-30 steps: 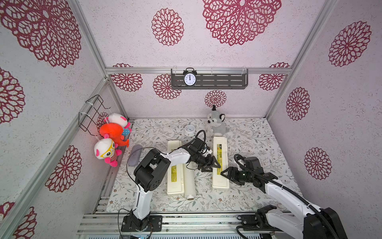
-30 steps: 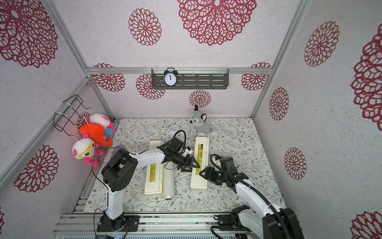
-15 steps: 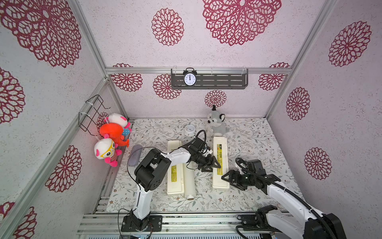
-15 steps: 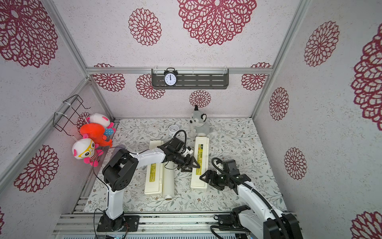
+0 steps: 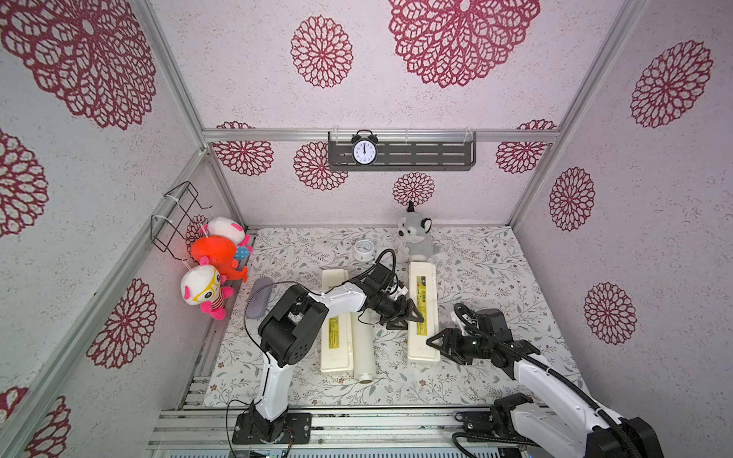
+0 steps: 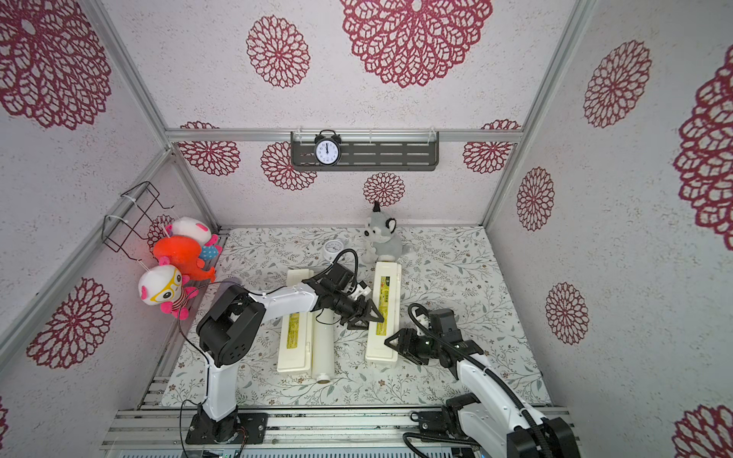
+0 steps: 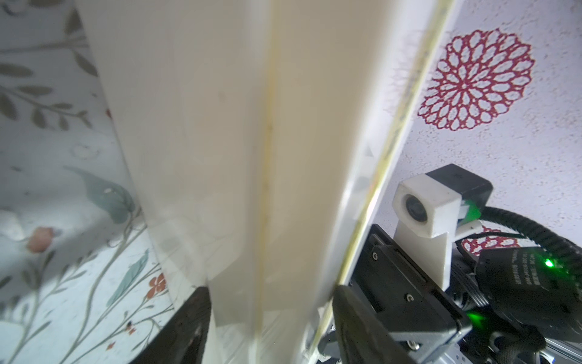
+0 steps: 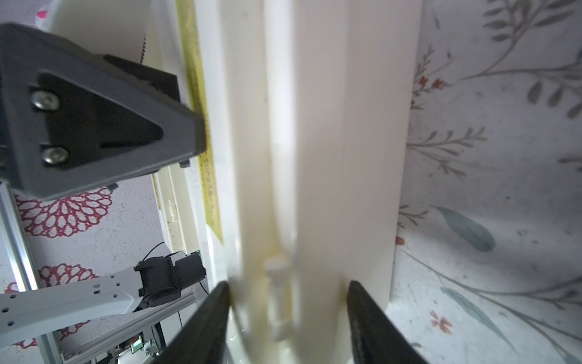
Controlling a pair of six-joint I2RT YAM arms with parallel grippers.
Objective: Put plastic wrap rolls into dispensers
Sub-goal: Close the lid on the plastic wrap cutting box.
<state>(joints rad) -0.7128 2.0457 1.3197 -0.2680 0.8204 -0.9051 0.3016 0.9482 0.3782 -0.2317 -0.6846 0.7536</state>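
Clamping the dispenser (image 5: pixel 423 285) along one long side with the left pincer (image 5: pixel 414 317), partway open, fingers (image 7: pixel 362 331) on labelled top and underside, likely to steady it. Straddling the opposite side at the clasp (image 8: pixel 277 277) with the right pincer (image 5: pixel 434 344), also partway open; cannot tell whether gripping or merely flanking, presumably to work the lid. Back behind the left pincer, against the other dispenser (image 5: pixel 336 341) on the counter (image 5: pixel 496 277): one roll (image 5: pixel 363 349), not yet loaded.

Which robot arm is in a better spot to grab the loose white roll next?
Left, probably. Both are at the right-hand dispenser, but the left gripper is on the side facing the plastic wrap roll; the right gripper is at its opposite side.
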